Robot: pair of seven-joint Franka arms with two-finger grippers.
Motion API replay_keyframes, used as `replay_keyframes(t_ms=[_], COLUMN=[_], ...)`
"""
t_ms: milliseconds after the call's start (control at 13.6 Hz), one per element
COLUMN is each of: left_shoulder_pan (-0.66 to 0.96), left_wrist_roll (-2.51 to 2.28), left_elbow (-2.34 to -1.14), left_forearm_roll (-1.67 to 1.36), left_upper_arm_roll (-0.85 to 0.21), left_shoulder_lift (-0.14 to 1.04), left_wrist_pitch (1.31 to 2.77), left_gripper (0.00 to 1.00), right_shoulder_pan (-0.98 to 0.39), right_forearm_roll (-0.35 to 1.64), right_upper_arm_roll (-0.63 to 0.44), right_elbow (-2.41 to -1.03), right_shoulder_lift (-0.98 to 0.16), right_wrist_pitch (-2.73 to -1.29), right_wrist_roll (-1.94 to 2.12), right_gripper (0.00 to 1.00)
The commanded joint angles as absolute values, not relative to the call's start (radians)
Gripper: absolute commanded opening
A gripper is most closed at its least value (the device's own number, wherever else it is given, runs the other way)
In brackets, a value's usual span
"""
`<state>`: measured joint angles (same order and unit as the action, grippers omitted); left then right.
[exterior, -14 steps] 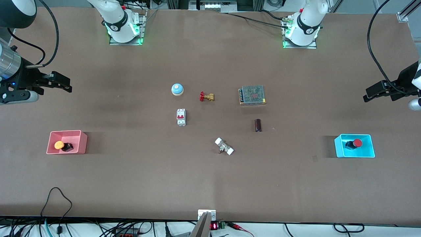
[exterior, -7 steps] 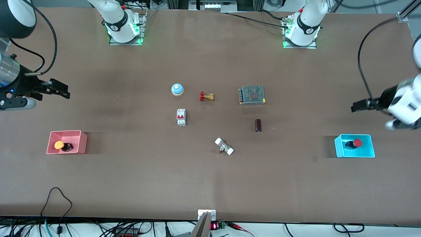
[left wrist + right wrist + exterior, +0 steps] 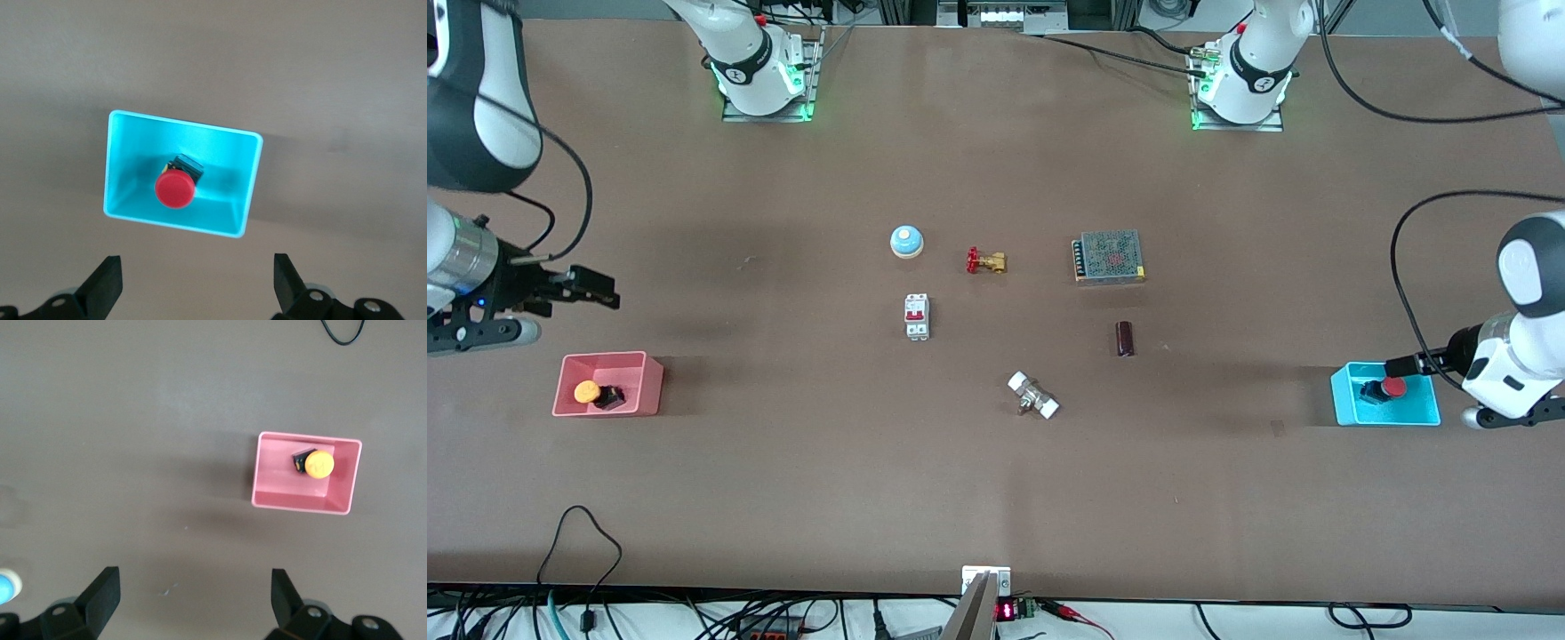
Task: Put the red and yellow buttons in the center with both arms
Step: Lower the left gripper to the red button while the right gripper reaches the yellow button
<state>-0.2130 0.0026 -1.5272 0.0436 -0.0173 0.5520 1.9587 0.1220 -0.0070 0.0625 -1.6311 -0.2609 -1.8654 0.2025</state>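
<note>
The left tool (image 3: 1400,365), fingers spread and empty, hangs over the cyan bin (image 3: 1426,413) holding the red button (image 3: 1392,387), while the right tool (image 3: 601,291), also released, is over bare counter (image 3: 996,498), not yet above the pink bin (image 3: 649,396) with the yellow button (image 3: 587,391).

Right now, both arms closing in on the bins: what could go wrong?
1. The round red-capped button stands cap up in the cyan square bin; the open left gripper may clip a wall or pinch the cap off-centre.
2. The yellow-orange-capped button sits close to a wall of the pink square bin; the open right gripper is not over the bin yet.
3. The middle holds a white breaker and a white-ended fitting; a placed button could knock them.
</note>
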Motion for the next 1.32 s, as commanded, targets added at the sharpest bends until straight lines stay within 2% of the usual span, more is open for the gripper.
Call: replay_keyframes(t_ms=[0,515,1250], left_shoulder_pan=[-0.210,-0.235,-0.256], left_wrist_roll=[0.049,0.187,0.190], left_elbow=[-1.483,-1.483,-1.493], left_forearm_roll=[0.057,0.057,0.046], left_upper_arm_roll=[-0.011,-0.009,-0.011], left_shoulder_lift=[0.620,0.692,0.746], left_wrist_pitch=[1.971,2.101,2.112], left_gripper=[1.00,1.00,1.00], right_shoulder_pan=[0.136,0.207,0.271], right_forearm_roll=[-0.064,-0.120,-0.115], right_upper_arm_roll=[0.071,0.071,0.071], right_elbow=[-1.647,-1.646,-1.643], right_shoulder_lift=[-0.296,-0.439,-0.560], right_wrist_pitch=[-1.962,-2.184,-2.368], right_wrist_roll=[0.233,0.400,0.543], right_gripper=[1.00,1.00,1.00])
